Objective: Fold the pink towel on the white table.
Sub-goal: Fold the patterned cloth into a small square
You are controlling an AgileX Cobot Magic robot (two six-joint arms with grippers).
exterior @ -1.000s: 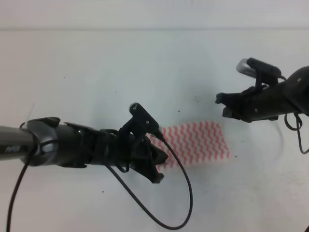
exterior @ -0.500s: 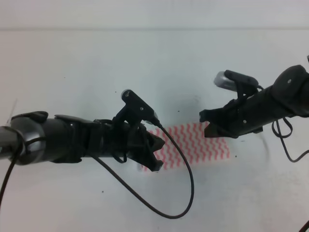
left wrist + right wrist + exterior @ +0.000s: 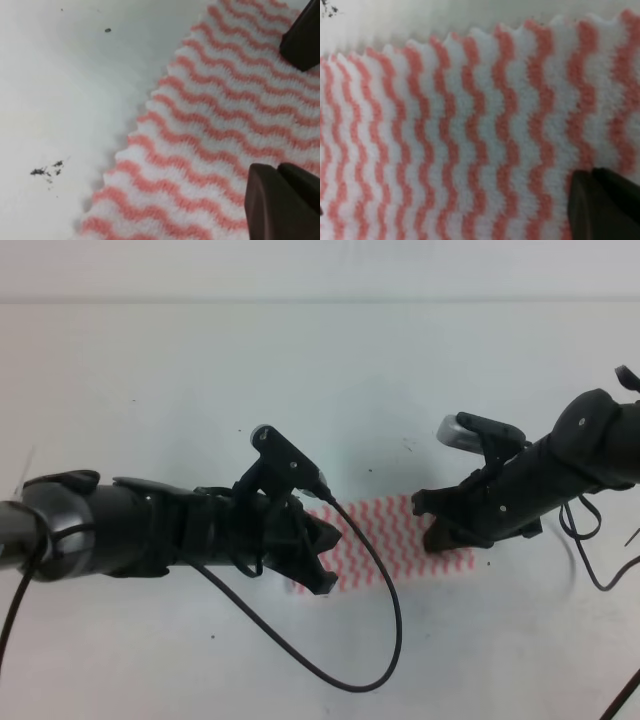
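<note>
1. Reaching in from the left of the high view, the left gripper [image 3: 322, 558] stood over the near-left part of the pink towel [image 3: 385, 540]. Its wrist view showed dark fingers [image 3: 280, 205] at two corners of the picture with striped cloth between them, so the jaws looked spread; whether they touched the cloth could not be told.

2. The pink towel lay flat and single-layered on the white table [image 3: 300, 370], a little right of centre, between the two arms. Its scalloped edge [image 3: 135, 145] rested directly on the bare surface, with no fold visible yet.

3. On the right, the right gripper [image 3: 438, 522] sat low over the towel's right end. Its wrist view was filled by stripes [image 3: 470, 130], with only one dark finger [image 3: 605, 200] at the lower corner, so whether those jaws were spread or pressed together could not be told.

4. Judged from this, the step in hand was the approach for a two-arm grasp, with folding itself not begun.

5. The next move probably called for both grippers to settle onto an edge or corners, pinch only the thin cloth, then lift and carry it across evenly.
</note>
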